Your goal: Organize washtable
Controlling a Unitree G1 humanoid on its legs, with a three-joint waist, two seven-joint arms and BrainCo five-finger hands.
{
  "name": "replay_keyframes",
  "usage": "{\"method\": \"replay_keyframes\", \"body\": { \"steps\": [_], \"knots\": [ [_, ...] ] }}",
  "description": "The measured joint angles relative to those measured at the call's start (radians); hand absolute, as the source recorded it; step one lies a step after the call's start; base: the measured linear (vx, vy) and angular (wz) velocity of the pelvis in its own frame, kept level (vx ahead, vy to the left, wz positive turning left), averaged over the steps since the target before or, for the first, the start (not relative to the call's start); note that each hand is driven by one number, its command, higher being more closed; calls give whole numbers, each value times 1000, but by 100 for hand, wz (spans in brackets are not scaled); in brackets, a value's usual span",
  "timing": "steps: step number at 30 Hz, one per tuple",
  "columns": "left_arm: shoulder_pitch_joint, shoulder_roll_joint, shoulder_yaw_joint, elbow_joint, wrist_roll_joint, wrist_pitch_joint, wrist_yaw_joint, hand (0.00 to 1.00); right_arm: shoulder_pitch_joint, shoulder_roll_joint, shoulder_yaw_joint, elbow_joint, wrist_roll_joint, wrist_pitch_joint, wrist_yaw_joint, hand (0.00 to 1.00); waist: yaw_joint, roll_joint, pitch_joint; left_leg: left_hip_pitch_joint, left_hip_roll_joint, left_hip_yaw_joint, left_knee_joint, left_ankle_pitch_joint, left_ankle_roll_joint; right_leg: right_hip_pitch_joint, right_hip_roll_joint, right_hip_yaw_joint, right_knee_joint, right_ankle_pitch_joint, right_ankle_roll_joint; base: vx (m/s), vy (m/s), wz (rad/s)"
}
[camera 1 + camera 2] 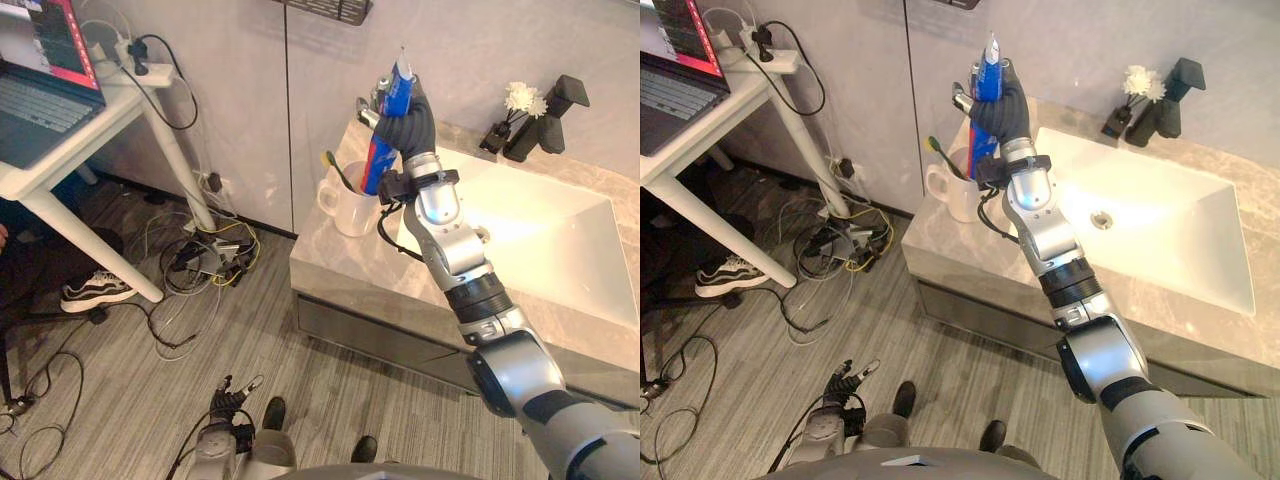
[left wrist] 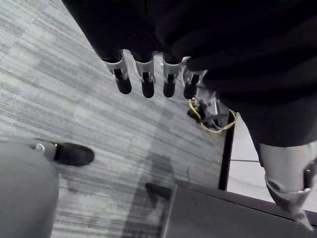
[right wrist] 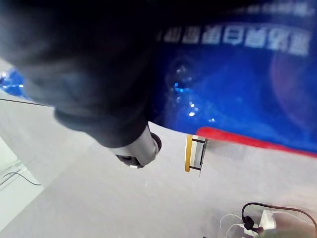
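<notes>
Right hand (image 1: 410, 125), fingers curled round the toothpaste tube (image 1: 376, 162), holds it upright over the mug (image 1: 352, 214) containing a toothbrush (image 1: 337, 168), by the bench's (image 1: 340, 268) left edge. Release into the mug appears outstanding. Left hand (image 2: 145, 79) hangs idle near the floor, fingers straight.

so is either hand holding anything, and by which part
The right hand grips the blue-and-red toothpaste tube round its middle, above the white mug; the left hand holds nothing.

Blue-and-red toothpaste tube (image 1: 377, 165), near upright, lower end at white mug (image 1: 350, 212), toothbrush (image 1: 336, 166) inside
</notes>
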Motion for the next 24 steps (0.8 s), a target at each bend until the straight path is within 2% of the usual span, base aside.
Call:
{"method": "replay_keyframes", "body": {
  "steps": [13,19,24],
  "knots": [
    [0,9,2,1,0,1,1,0,36,5,1,0,-1,1,-2,100,1,-4,5,-1,0,-2,0,0,0,0,0,-1,0,0,0,0,0,0],
    [0,23,8,0,0,1,1,0,49,5,0,4,-21,21,-5,100,2,-13,18,-9,0,-5,0,0,0,-12,-2,-1,14,-1,2,0,0,0],
    [8,42,9,2,0,4,2,0,52,5,-1,5,-41,21,-4,100,3,-21,37,-10,0,-7,0,0,0,-13,-2,-2,15,-2,2,0,0,0]
  ]
}}
